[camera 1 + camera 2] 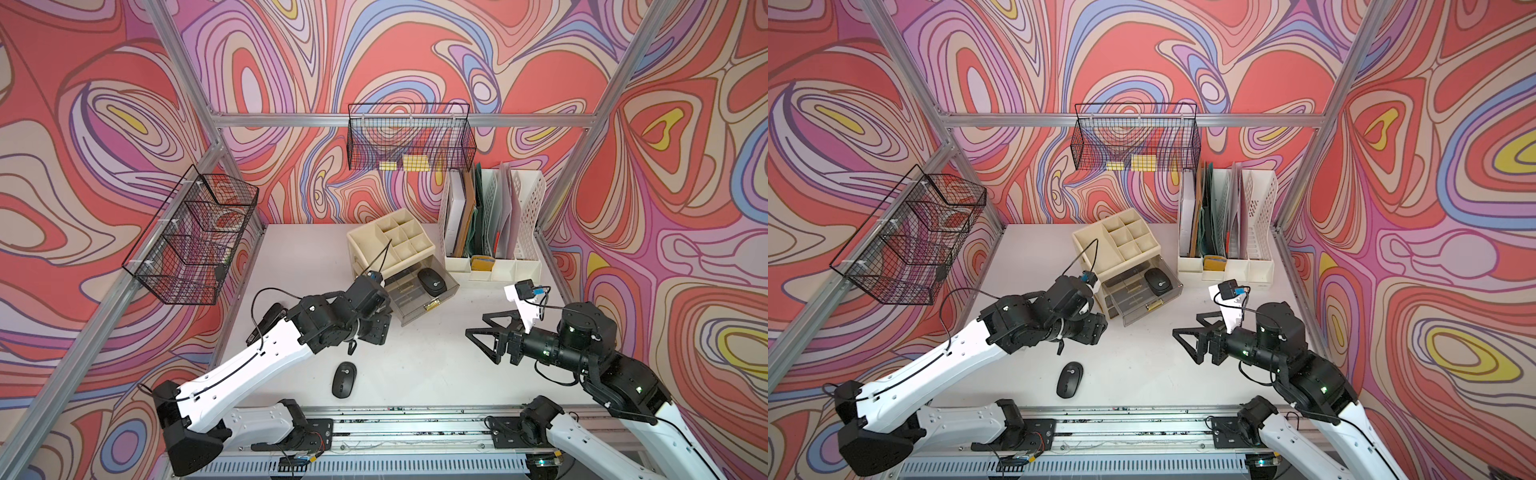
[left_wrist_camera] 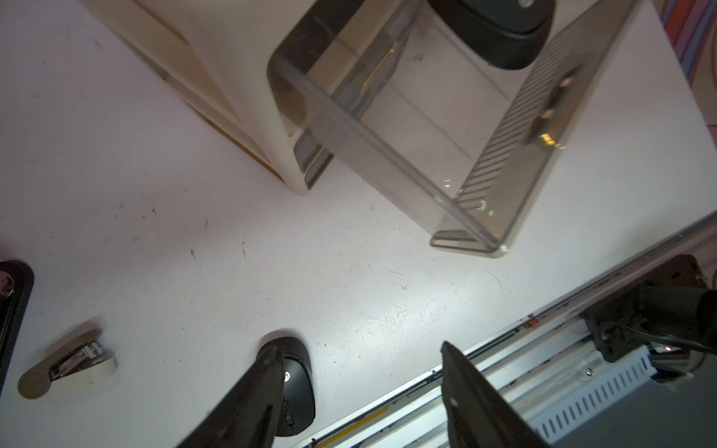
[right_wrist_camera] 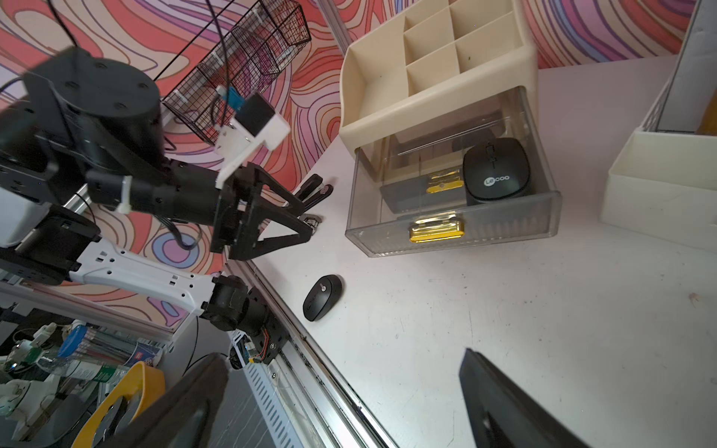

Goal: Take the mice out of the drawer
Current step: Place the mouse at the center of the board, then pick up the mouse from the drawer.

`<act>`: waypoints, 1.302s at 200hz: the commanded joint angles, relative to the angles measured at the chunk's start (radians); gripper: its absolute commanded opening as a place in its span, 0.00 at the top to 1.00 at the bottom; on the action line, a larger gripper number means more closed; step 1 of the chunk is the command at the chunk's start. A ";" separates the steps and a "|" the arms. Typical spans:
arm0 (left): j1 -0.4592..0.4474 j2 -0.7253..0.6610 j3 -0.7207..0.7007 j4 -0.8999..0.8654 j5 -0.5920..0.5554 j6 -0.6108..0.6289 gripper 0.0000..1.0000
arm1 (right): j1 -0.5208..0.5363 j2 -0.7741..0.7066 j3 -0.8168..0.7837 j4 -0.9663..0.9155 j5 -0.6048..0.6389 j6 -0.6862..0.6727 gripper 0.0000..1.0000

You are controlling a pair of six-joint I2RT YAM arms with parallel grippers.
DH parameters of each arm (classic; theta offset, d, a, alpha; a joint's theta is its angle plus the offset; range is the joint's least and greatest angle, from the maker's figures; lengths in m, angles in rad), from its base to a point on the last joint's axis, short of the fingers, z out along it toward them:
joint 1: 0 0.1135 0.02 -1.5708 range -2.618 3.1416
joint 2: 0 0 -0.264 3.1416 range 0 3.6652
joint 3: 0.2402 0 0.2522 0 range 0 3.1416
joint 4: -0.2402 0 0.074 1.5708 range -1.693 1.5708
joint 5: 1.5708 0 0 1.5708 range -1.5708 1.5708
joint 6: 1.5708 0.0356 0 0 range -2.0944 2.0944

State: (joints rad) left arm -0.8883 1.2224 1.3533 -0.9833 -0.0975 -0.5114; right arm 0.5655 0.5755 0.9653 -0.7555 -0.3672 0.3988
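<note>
One black mouse (image 1: 432,281) (image 1: 1158,279) (image 3: 496,170) lies in the pulled-out clear grey drawer (image 1: 432,307) (image 3: 504,230) of the cream organiser. A second mouse (image 1: 344,379) (image 1: 1070,379) (image 3: 322,296) rests on the white table near the front edge. My left gripper (image 2: 357,345) (image 3: 308,219) hovers above the table between the drawer's corner and that mouse. It is open and holds nothing. One of its fingers partly covers the mouse (image 2: 300,372) in the left wrist view. My right gripper (image 1: 476,325) (image 1: 1185,325) hangs open and holds nothing, to the right of the drawer.
A black stapler (image 1: 266,322) and a grey staple remover (image 2: 66,360) lie on the table's left side. The cream organiser (image 1: 390,241) and a white file rack (image 1: 490,224) stand at the back. Wire baskets (image 1: 195,237) (image 1: 411,141) hang on the walls. A metal rail (image 1: 395,424) runs along the front edge.
</note>
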 commanded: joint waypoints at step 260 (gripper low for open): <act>0.007 0.884 0.816 0.085 -0.122 0.484 1.00 | 0.002 -0.189 0.100 -0.177 0.266 -0.001 0.02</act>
State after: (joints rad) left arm -0.8883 2.0716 2.1117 -0.9077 -0.1577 -0.0753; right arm 0.5655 0.3927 1.0676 -0.9344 -0.1116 0.4019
